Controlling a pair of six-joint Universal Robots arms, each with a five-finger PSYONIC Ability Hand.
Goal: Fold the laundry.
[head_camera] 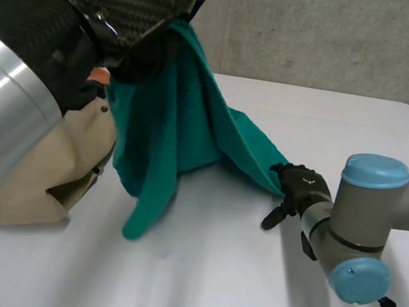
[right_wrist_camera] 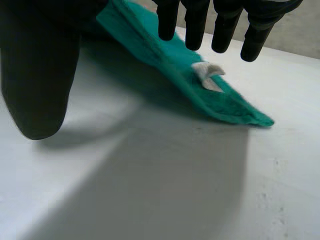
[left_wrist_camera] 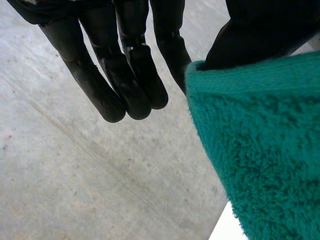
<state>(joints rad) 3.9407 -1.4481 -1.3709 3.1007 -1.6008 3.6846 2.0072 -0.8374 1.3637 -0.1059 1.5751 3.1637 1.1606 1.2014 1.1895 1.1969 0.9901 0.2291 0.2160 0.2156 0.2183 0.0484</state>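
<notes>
A green towel (head_camera: 171, 117) hangs from my raised left hand (left_wrist_camera: 125, 75), which pinches its top edge (left_wrist_camera: 265, 140) between the thumb and the side of the straight fingers. From there the towel slopes down to the table (head_camera: 246, 285), where one corner lies at my right hand (head_camera: 300, 186). In the right wrist view that corner (right_wrist_camera: 200, 85) lies flat with a white label (right_wrist_camera: 207, 75) on it. My right hand (right_wrist_camera: 195, 25) hovers just above it, fingers straight and spread, thumb well apart, holding nothing.
A beige cloth (head_camera: 46, 167) lies crumpled on the table's left side, partly behind my left arm (head_camera: 69, 23). Beyond the table's far edge is the grey floor (head_camera: 325, 32). Bare white tabletop stretches in front of the towel.
</notes>
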